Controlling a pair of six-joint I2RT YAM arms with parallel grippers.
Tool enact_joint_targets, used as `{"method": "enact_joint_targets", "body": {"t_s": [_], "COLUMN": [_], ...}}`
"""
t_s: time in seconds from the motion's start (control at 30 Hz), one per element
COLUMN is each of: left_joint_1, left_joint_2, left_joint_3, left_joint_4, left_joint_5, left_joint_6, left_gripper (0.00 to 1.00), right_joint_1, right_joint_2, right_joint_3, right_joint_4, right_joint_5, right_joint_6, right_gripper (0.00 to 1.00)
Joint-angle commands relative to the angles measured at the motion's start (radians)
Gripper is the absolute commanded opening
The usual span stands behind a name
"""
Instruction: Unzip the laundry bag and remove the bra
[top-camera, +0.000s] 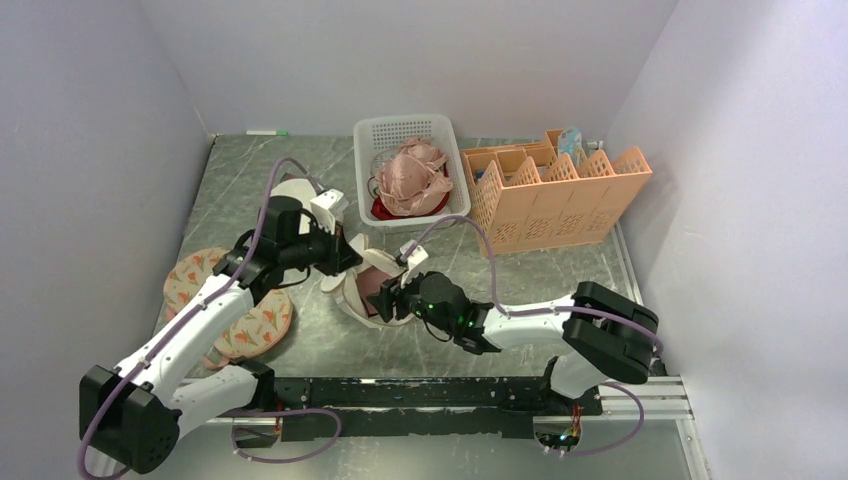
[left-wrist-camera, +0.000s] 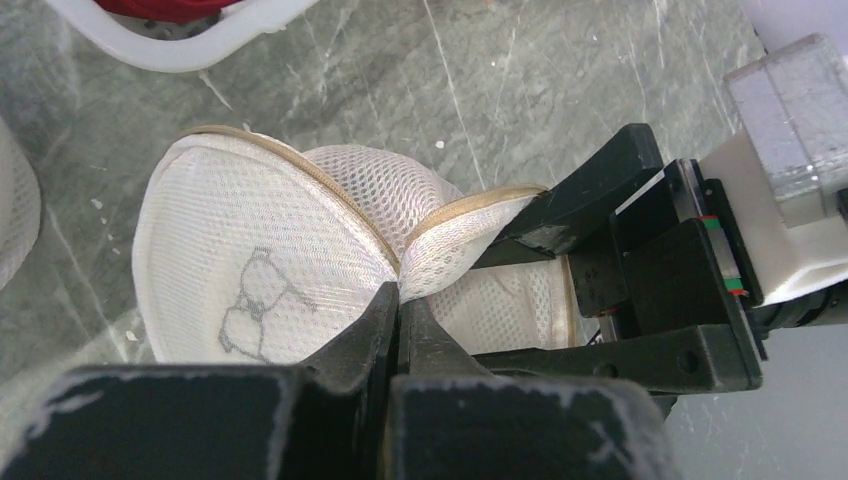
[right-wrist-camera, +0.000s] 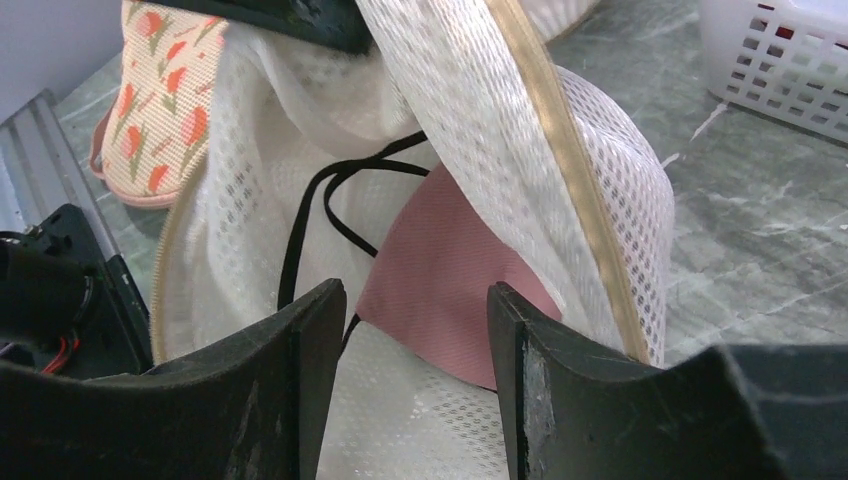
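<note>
The cream-white mesh laundry bag (top-camera: 352, 290) lies at the table's middle with its zip open. Its lid with the printed bra outline (left-wrist-camera: 250, 270) is lifted. My left gripper (left-wrist-camera: 400, 300) is shut on the tan zip rim of the lid and holds it up; it shows in the top view (top-camera: 345, 258). The bra (right-wrist-camera: 445, 260), pink with black straps, lies inside the open bag (right-wrist-camera: 440, 80). My right gripper (right-wrist-camera: 415, 305) is open, its fingers at the bag's mouth on either side of the pink cup's lower edge, not closed on it. It also shows in the top view (top-camera: 385, 300).
A flat floral pouch (top-camera: 235, 310) lies left of the bag. A whiter round bag (top-camera: 295, 190) sits behind my left gripper. A white basket (top-camera: 405, 121) holding pink garments stands behind. An orange organiser (top-camera: 560, 195) stands at the back right.
</note>
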Motion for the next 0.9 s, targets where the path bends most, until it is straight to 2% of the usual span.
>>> {"method": "enact_joint_targets", "body": {"t_s": [0.0,0.2,0.53,0.73,0.87], "left_joint_1": [-0.047,-0.067,-0.077,-0.084,-0.084], "left_joint_2": [0.008,-0.017,-0.020,-0.032,-0.019], "left_joint_3": [0.018,0.015,0.016,0.012,0.018], "left_joint_4": [0.010,0.012,0.011,0.018,0.011], "left_joint_5": [-0.038,-0.066,-0.065,-0.072,-0.073], "left_joint_6": [0.029,0.028,0.029,0.029,0.029], "left_gripper": [0.07,0.07,0.07,0.07,0.07], "right_joint_1": [-0.002,-0.002,-0.001,-0.002,-0.001], "right_joint_2": [-0.037,-0.051,0.060,0.094,0.052], "right_joint_3": [-0.005,-0.031,0.008,0.031,0.011], "right_joint_4": [0.048,0.103,0.131,0.136,0.123], "right_joint_5": [-0.033,-0.078,-0.181,-0.173,-0.154], "right_joint_6": [-0.007,0.001,0.062,0.072,0.067], "right_gripper": [0.55,0.54,0.51,0.50,0.50]}}
